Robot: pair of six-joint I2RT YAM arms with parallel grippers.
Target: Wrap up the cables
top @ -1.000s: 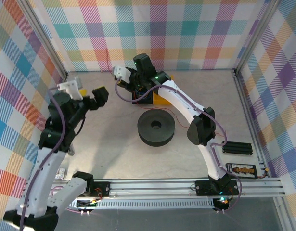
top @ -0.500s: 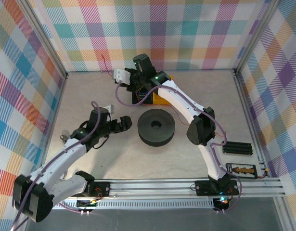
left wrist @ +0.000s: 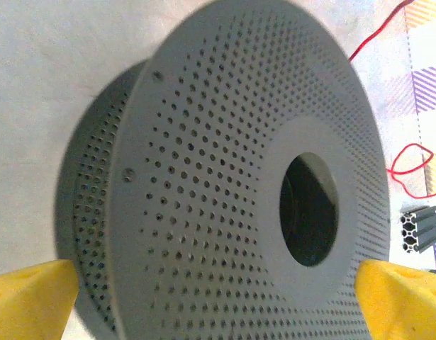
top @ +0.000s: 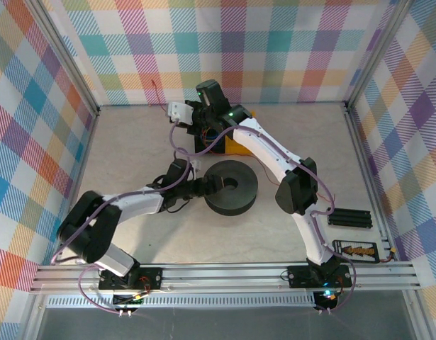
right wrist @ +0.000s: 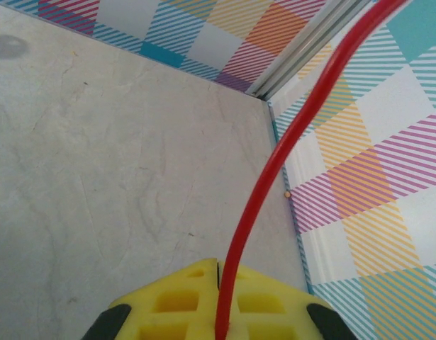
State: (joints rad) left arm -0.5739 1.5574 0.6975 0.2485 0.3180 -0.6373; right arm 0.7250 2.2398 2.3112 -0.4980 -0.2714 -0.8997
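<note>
Left gripper (left wrist: 218, 308) sits low over the tabletop (top: 132, 149), right at the near-left side of the spool (top: 239, 202). Its yellow fingertips (left wrist: 33, 297) are wide apart, one at each bottom corner of the left wrist view, with the spool between them. Can't tell if they touch it. Nothing is held.

The spool lies flat mid-tabletop. It looks dark from above. In the left wrist view it is grey and perforated, with a round centre hole and no cable on it.

Right gripper (right wrist: 219, 315) is at the far side of the tabletop, with the arm reaching over a yellow block (top: 239, 149). Its yellow fingers are together, clamped on the red cable (right wrist: 288, 156).

From the fingers the red cable runs up and right, across the checked wall (right wrist: 359, 184) near the enclosure corner. In the top view a thin stretch of it shows against the back wall, just left of the right arm's wrist. More red loops lie on the tabletop beyond the spool in the left wrist view, next to a short black aluminium profile (left wrist: 420, 228).
</note>
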